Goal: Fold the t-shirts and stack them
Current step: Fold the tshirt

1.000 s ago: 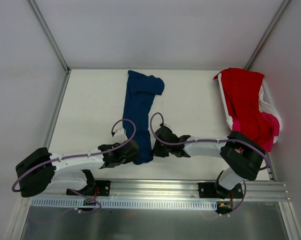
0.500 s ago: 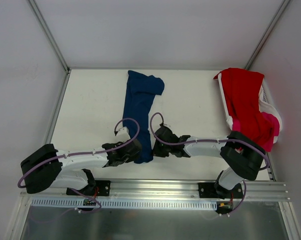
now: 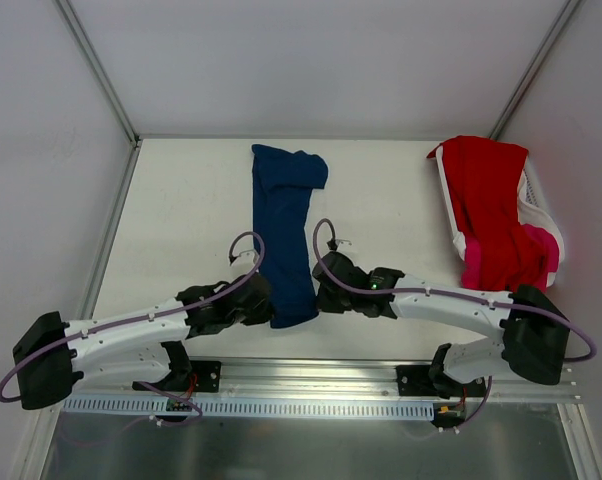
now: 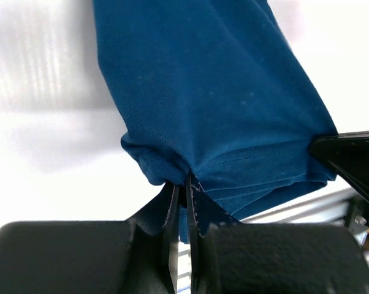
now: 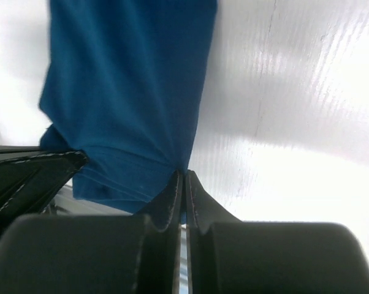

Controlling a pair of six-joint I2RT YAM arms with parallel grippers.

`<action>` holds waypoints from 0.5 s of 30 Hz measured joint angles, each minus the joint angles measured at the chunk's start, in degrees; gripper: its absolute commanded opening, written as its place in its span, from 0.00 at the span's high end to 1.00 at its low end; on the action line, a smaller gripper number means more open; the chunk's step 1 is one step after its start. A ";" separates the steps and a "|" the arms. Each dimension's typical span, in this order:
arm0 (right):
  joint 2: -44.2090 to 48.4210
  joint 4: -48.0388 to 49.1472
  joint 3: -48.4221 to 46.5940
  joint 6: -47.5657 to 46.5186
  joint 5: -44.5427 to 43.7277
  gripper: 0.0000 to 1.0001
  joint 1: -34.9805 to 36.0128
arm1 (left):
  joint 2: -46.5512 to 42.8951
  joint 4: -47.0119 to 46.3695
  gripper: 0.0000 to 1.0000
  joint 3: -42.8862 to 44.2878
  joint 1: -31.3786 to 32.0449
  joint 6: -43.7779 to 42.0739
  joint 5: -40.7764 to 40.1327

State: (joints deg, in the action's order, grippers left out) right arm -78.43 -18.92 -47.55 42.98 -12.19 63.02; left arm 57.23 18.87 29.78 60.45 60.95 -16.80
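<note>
Both arms have lifted the near hem, straightening the navy tee (image 3: pixel 284 230) at frame centre. Wrist views alone show the pinches — left tool (image 4: pixel 184 185) and right tool (image 5: pixel 183 177) clamp its lower corners, arms raised and slightly apart.

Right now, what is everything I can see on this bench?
navy t-shirt: one, dark blue, a long narrow strip down the middle of the table
red t-shirt: one, red, draped over the basket at the right edge
pink t-shirt: one, bright pink, in the basket, mostly under the red one
basket: one, white, far right of the table
table: one, white
left gripper: one, black, shut on the navy t-shirt's near hem, left corner
right gripper: one, black, shut on the same hem, right corner
</note>
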 measured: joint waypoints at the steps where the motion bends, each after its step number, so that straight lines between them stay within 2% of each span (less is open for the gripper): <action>1: 0.96 -1.22 -0.79 -0.17 -0.85 1.00 0.35 | -0.13 0.44 1.00 0.68 0.00 -0.50 0.28; 8: 3.04 -7.48 -5.05 -1.27 -4.31 1.00 1.79 | -1.92 4.20 1.00 5.64 0.00 -4.42 1.31; 15: -0.85 -11.65 -13.66 -4.52 -8.31 1.00 1.51 | -2.99 6.14 1.00 12.41 -0.13 -8.22 -3.41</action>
State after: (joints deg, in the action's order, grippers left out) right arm -79.29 -30.57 -61.21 38.46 -20.49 64.53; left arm 54.24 25.02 42.19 60.31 52.73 -20.21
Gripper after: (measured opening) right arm 0.017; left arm 0.025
